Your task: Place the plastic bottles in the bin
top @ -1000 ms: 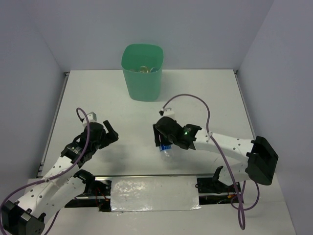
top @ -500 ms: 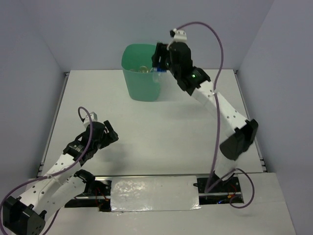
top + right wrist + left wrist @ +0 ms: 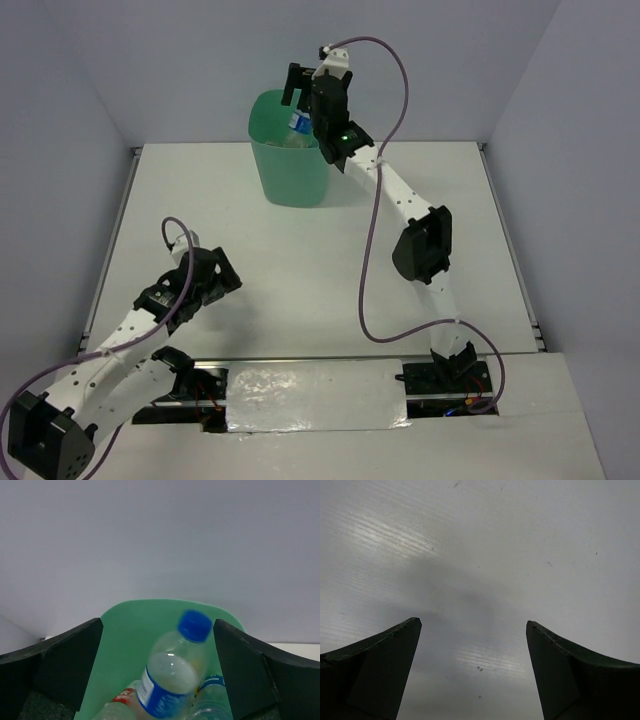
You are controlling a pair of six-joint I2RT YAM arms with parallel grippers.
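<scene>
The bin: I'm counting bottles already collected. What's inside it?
A blue-capped, blue-labelled bottle is uppermost in the bin, over a red-labelled bottle and another clear one. Anything deeper, and the bin's floor, is covered by them.

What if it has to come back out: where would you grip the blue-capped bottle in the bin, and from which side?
The blue-capped bottle lies uppermost on the other bottles, cap tilted toward the far rim, and the bin has tall walls that block a sideways approach. So probably grip its body at the blue label, coming straight down through the open top, jaws across its width.
</scene>
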